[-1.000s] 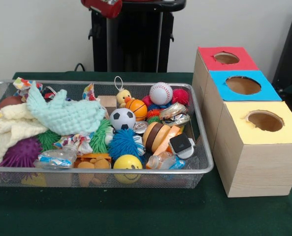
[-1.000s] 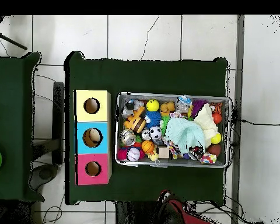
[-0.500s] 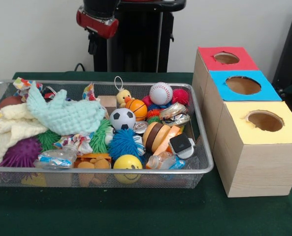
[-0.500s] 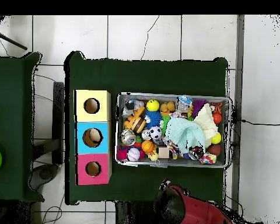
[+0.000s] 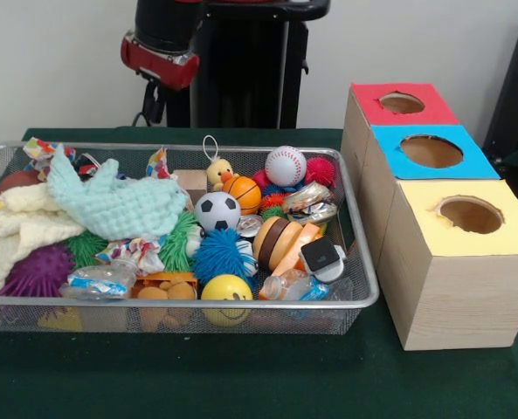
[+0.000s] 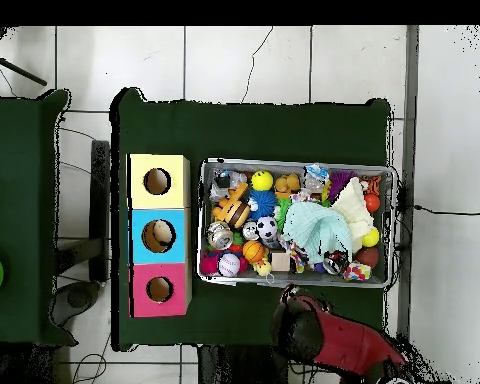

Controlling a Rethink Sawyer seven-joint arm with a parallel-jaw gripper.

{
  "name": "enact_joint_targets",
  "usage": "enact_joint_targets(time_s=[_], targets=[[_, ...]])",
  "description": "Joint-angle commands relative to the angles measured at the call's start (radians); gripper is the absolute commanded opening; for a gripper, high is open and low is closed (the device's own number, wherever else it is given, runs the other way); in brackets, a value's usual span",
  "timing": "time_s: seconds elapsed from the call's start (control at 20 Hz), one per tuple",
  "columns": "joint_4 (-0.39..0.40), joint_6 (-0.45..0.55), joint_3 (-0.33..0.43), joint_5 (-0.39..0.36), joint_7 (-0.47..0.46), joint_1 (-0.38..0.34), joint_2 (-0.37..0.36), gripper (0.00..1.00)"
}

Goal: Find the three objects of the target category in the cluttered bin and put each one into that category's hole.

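A wire mesh bin (image 5: 241,305) is packed with toys: a baseball (image 5: 286,165), a small basketball (image 5: 242,193), a soccer ball (image 5: 217,211), a yellow smiley ball (image 5: 227,292), a blue spiky ball (image 5: 218,255), a purple spiky ball (image 5: 38,271), a mint cloth (image 5: 114,205) and a cream cloth (image 5: 27,229). My gripper (image 5: 154,103) hangs under the red and black wrist, behind the bin's far rim and left of centre, above the table. In the overhead view my arm (image 6: 304,325) ends just outside the bin (image 6: 294,162), hiding the gripper.
Three wooden boxes with round holes stand in a row beside the bin: red (image 5: 368,98), blue (image 5: 473,166) and yellow (image 5: 503,231); seen from above, they are the yellow box (image 6: 139,170), blue box (image 6: 139,235) and red box (image 6: 139,290). A second green table (image 6: 24,200) stands beyond them.
The arm has come down and forward, from the picture's top edge to just behind the bin's far rim. The toys and boxes have not moved.
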Motion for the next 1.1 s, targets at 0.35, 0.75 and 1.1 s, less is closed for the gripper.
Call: enact_joint_targets(time_s=[0.35,0.75,1.1], targets=[[-0.23,0.135,0.125,0.088,0.071,-0.015,0.015,0.0],[-0.3,0.132,0.164,0.134,0.091,-0.035,0.077,0.0],[-0.355,0.034,0.197,0.141,0.099,-0.05,0.154,0.0]])
